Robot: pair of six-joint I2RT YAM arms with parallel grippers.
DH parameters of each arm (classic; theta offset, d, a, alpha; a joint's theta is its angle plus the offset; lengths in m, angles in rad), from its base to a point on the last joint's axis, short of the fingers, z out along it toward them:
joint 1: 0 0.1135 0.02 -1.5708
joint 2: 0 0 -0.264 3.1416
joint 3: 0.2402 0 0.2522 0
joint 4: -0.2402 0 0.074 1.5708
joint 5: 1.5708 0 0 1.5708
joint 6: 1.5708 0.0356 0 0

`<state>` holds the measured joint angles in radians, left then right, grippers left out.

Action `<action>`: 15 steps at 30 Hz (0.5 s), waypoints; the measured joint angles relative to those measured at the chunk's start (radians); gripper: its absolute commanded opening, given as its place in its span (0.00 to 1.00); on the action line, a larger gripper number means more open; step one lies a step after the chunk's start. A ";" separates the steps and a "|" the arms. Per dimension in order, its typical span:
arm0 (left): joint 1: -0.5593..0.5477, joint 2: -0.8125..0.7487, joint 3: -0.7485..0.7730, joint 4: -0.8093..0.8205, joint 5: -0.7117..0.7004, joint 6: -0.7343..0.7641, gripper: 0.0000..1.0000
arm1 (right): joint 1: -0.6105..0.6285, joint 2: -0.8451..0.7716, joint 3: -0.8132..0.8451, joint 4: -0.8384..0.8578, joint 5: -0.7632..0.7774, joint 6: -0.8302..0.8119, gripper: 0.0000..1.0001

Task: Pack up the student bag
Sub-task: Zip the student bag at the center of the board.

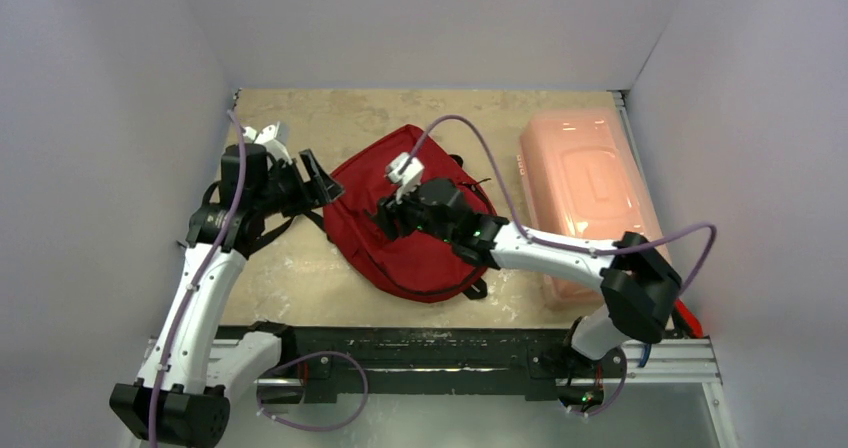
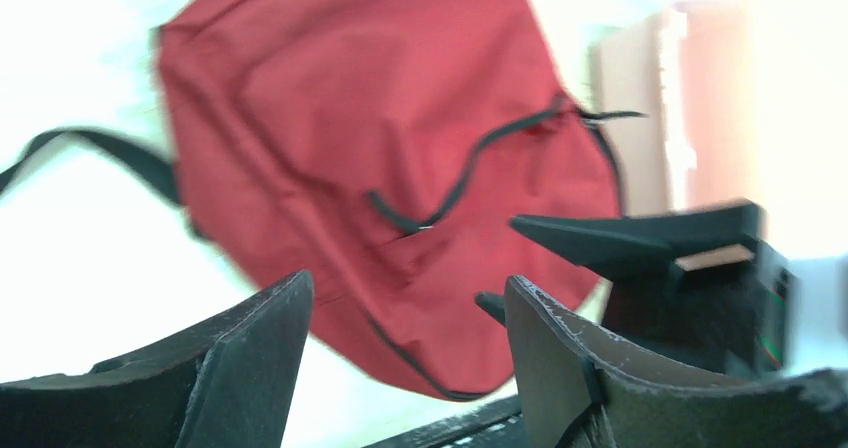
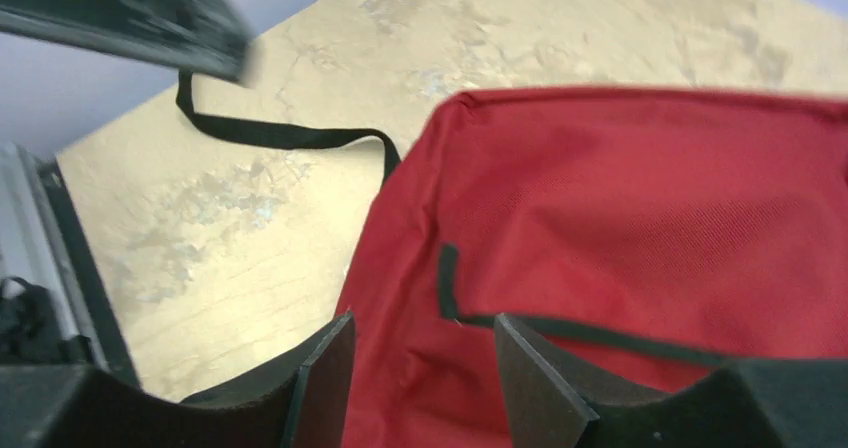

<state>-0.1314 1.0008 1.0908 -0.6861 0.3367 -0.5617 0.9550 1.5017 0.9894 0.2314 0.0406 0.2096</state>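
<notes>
Looking down from the top view: bag (image 1: 415,233) lies flat mid-table, long axis running far to near and tipped a little to the right. Box (image 1: 585,193) sits just right of it, lid on, contents not made out. Right gripper (image 1: 390,218) hangs over the bag's middle and is plainly the nearer one. Left gripper (image 1: 315,178) stands at the bag's far-left edge, so the bag lies to its right.

Left wrist view: jaws spread, nothing between them. Bag fills the ground ahead, a black zipper line curling across the front. Blurred; cannot tell whether any zipper is undone or whether anything is inside.

Right wrist view: jaws parted, released, red fabric directly beneath the gap and a black zipper seam crossing just past the tips. Contact with the cloth cannot be judged. Strap (image 3: 285,133) trails loose onto the table (image 3: 230,248) on the left.

Judgement: next move likely turns on the zipper under the right jaws.
</notes>
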 measured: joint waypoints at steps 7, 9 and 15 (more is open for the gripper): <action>0.013 -0.001 -0.099 -0.102 -0.248 0.016 0.72 | 0.186 0.236 0.219 0.004 0.260 -0.278 0.55; 0.022 -0.001 -0.100 -0.119 -0.297 0.023 0.72 | 0.211 0.306 0.297 -0.030 0.351 -0.315 0.54; 0.053 -0.077 -0.140 -0.105 -0.370 0.011 0.75 | 0.209 0.387 0.366 -0.114 0.521 -0.343 0.50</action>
<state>-0.0784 0.9234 0.9504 -0.7914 -0.0334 -0.5503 1.1637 1.8889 1.3552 0.1177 0.5617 -0.1333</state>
